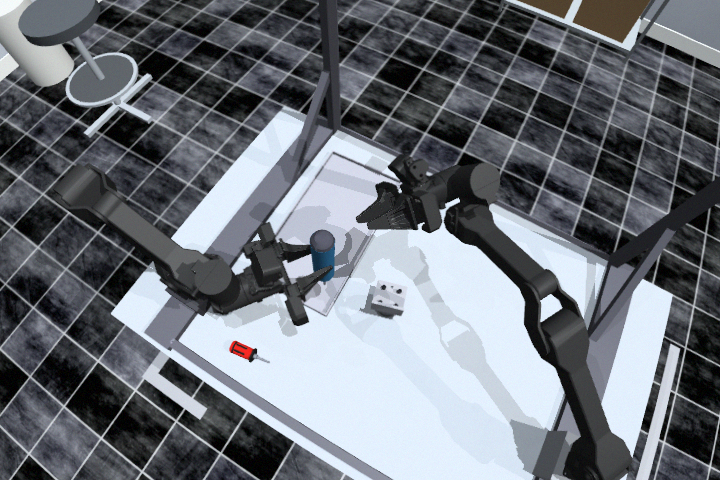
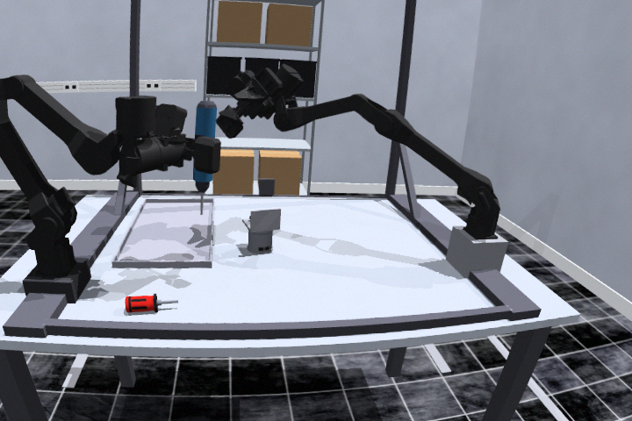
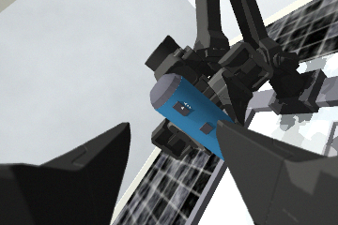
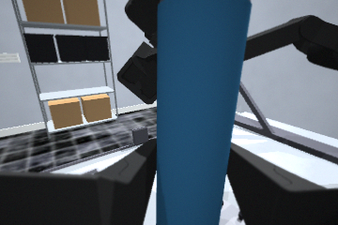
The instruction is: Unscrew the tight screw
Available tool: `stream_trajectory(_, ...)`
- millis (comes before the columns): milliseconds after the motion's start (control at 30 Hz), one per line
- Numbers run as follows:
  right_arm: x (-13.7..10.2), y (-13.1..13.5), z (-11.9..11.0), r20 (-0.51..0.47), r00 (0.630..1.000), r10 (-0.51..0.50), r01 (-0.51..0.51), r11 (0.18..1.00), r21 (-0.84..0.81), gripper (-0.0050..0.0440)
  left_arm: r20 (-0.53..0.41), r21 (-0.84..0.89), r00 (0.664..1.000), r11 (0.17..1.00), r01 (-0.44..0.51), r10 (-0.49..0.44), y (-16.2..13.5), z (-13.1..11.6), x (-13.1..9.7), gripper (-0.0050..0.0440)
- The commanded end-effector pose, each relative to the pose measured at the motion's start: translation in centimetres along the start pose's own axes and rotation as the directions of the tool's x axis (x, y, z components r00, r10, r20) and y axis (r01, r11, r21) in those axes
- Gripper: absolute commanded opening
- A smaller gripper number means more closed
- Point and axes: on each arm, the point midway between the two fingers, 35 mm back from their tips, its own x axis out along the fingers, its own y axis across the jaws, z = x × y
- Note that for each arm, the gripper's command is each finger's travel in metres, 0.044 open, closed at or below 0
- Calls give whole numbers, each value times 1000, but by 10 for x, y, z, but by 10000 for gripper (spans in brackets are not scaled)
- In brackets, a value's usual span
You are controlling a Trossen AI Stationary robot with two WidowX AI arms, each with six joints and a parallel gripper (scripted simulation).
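Could twist the barrel askew

Gripping the electric screwdriver (image 1: 323,261) (image 2: 204,124) (image 3: 195,117) (image 4: 200,94) in the right gripper (image 1: 321,258) (image 2: 207,154) (image 3: 222,139) (image 4: 190,146); spread, holding nothing, with the left gripper (image 1: 366,221) (image 2: 237,96) (image 3: 174,128) near it. Might skew the barrel by shoving off-centre at the slider, then miss the joint module (image 1: 388,300) (image 2: 260,240), below both.

Matte black arms (image 1: 508,257) (image 2: 428,151) (image 3: 208,21) (image 4: 270,43), rounded cylindrical joints (image 1: 484,180) (image 2: 135,117); dark fingers (image 1: 392,212), tapered, thin seam lines.
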Motion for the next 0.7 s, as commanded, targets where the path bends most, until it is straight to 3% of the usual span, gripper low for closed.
stream_trajectory(0,1,1,19,35,999,5,-4,999,-48,165,1,-177,1000,984,4,-4,15,10,-2,250)
stream_trajectory(433,1,1,19,35,999,5,-4,999,-48,165,1,-513,1000,858,2,-2,21,12,-2,250)
stream_trajectory(667,1,1,19,35,999,5,-4,999,-48,165,2,-713,1000,701,2,-1,21,11,-2,250)
